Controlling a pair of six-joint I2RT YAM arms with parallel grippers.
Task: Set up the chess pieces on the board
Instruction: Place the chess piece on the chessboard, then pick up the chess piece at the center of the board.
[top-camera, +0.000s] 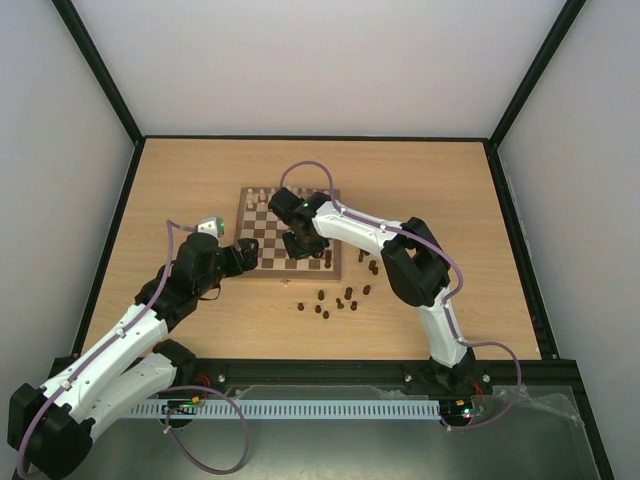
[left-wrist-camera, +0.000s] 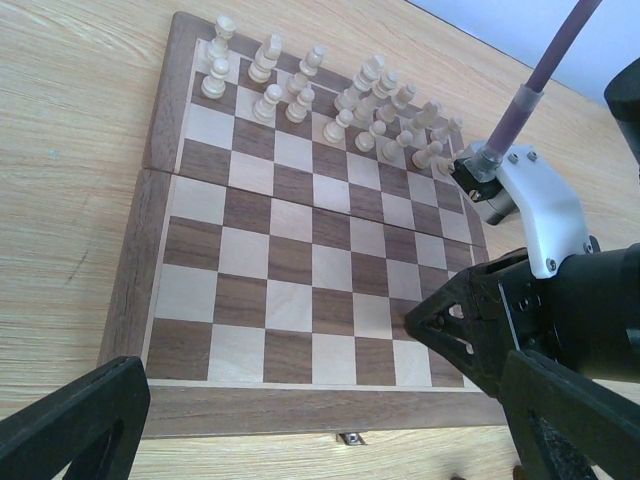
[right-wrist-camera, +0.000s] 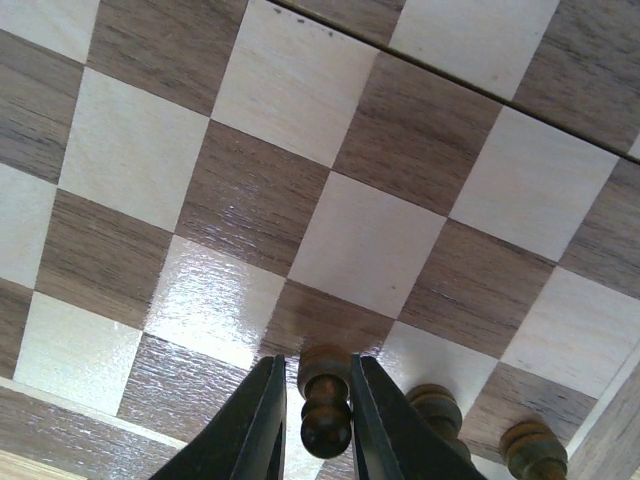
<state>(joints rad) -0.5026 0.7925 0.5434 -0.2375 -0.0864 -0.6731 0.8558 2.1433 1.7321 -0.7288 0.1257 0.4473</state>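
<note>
Overhead, the right arm (top-camera: 350, 225) hides the board's (top-camera: 262, 225) right side; the dark pieces (top-camera: 348, 293) look too small to identify.

1. The square wooden chessboard with dark brown and cream checkered squares (top-camera: 262, 240) lies on the light wood tabletop (top-camera: 450, 190), ahead of both arm bases.
2. The small cream-white wooden chessmen (left-wrist-camera: 320, 90) stand on its two far rows.
3. The right gripper (top-camera: 298, 245) is over the board's near right part, with a small dark brown wooden pawn (right-wrist-camera: 325, 400) between its fingers.
4. Two more dark brown chessmen (right-wrist-camera: 435, 410) stand on the board just right of that pawn.
5. The loose dark brown wooden chessmen (top-camera: 335, 300) lie on the tabletop, before and right of the board's near right corner.
6. The left gripper (top-camera: 243, 256) is at the board's near left corner, its fingers spread wide.
</note>
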